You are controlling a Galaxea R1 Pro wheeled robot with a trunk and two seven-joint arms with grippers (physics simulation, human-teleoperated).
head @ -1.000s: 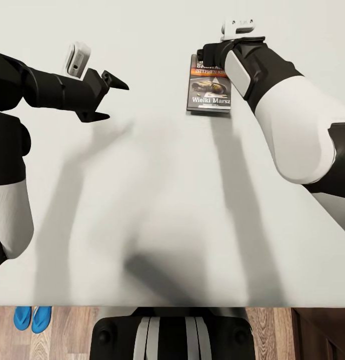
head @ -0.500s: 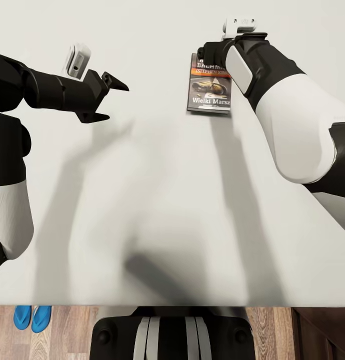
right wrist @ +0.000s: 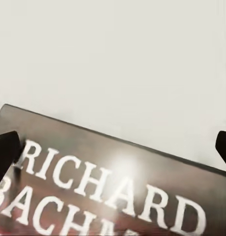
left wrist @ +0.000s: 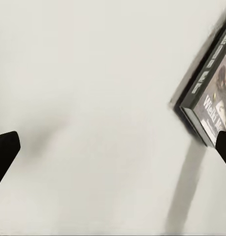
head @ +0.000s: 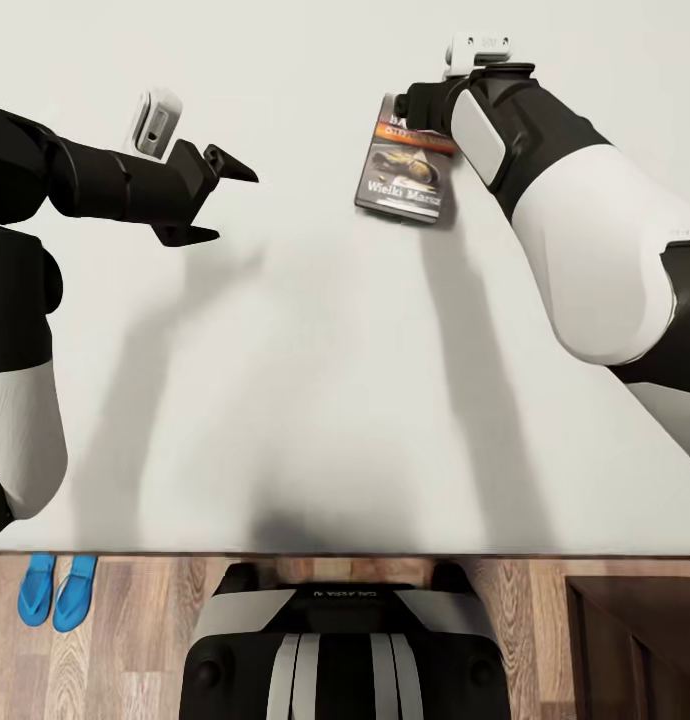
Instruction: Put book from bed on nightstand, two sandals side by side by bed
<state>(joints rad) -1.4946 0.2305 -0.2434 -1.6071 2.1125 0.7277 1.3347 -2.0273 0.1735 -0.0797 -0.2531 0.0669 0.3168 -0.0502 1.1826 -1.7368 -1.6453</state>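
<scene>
The book (head: 403,172) lies tilted on the bed's (head: 315,400) mattress, well back from its near edge, with the right gripper (head: 413,103) over its far end, jaws open, while the left gripper (head: 223,200) hovers spread apart and the sandals (head: 57,590) sit together on the floor (head: 135,640).

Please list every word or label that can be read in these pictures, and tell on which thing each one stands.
"RICHARD BACHMAN" (last letters cut off): top of the book cover, right wrist view.
"Wielki Marsz": lower cover of the book, head view.
Orange band lettering on the cover: too blurred.
Small text on the robot's trunk: too small.
</scene>
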